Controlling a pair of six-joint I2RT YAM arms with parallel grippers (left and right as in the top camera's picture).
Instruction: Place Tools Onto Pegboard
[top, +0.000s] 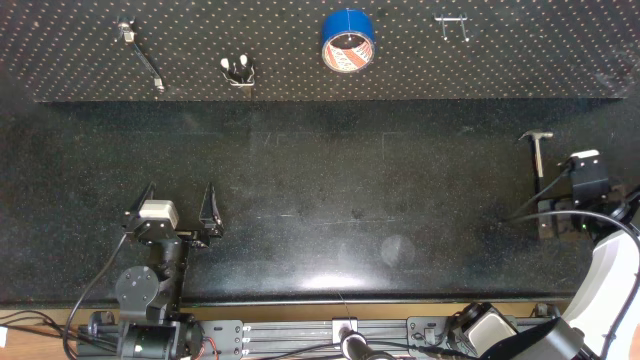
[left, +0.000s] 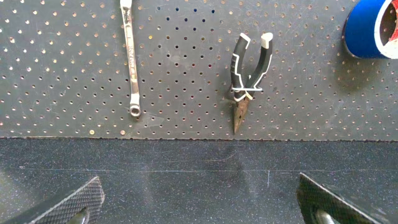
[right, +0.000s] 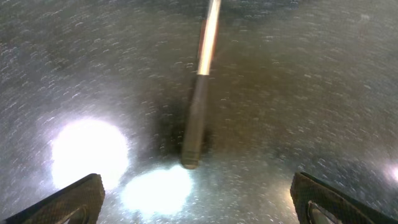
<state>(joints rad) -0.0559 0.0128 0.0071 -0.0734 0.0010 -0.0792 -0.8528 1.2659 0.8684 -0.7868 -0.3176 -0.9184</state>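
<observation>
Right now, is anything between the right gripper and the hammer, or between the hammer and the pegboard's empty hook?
Nothing visible. The open right gripper hangs over the hammer, and only bare table lies between the hammer and the empty hook.

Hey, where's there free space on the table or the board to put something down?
The table is bare between the left pincer and the hammer. On the pegboard, room lies right of the empty hook. Crowded: the stretch from wrench through pliers to tape roll.
</observation>
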